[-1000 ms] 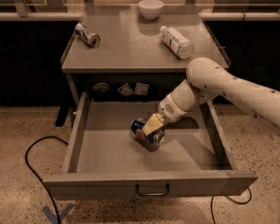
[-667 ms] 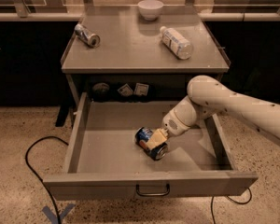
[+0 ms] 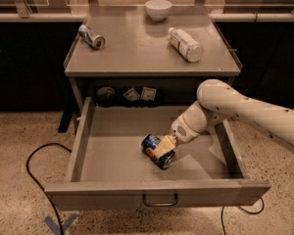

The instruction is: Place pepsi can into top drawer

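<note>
The top drawer (image 3: 112,153) is pulled wide open, with its small dark handle (image 3: 159,200) centred on the front panel. The dark blue pepsi can (image 3: 157,152) lies on its side on the drawer floor, near the middle. My gripper (image 3: 162,148) reaches down into the drawer from the right on a white arm (image 3: 245,112). Its tan fingers (image 3: 165,145) are opening around the can's middle.
On the cabinet top (image 3: 137,48) lie a silver can (image 3: 91,36) at the left, a clear plastic bottle (image 3: 185,44) at the right and a white bowl (image 3: 158,9) at the back. A black cable (image 3: 36,180) runs over the floor at the left.
My gripper has carried the can lower and slightly right inside the drawer, bringing it down onto the drawer floor.
</note>
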Controlling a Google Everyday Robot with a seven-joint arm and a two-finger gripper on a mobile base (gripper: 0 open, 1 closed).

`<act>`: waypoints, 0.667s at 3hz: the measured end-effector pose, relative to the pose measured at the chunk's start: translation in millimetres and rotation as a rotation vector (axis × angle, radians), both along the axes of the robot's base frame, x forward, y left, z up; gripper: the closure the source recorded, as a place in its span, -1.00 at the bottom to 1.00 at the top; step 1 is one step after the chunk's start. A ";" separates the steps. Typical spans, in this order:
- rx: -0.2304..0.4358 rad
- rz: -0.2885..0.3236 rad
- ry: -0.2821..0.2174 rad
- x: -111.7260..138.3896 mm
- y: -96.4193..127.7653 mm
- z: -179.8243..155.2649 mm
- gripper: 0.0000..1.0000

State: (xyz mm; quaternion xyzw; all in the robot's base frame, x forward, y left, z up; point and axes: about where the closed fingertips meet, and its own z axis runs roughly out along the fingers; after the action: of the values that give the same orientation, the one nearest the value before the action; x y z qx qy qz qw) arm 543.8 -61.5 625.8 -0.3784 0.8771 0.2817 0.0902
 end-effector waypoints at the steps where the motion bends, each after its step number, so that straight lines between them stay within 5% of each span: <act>1: 0.000 0.000 0.000 0.0 0.0 0.0 0.14; 2: 0.000 0.000 0.000 0.0 0.0 -0.1 -0.33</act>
State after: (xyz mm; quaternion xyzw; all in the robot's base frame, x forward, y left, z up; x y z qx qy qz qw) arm 543.8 -61.5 625.8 -0.3785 0.8771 0.2817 0.0901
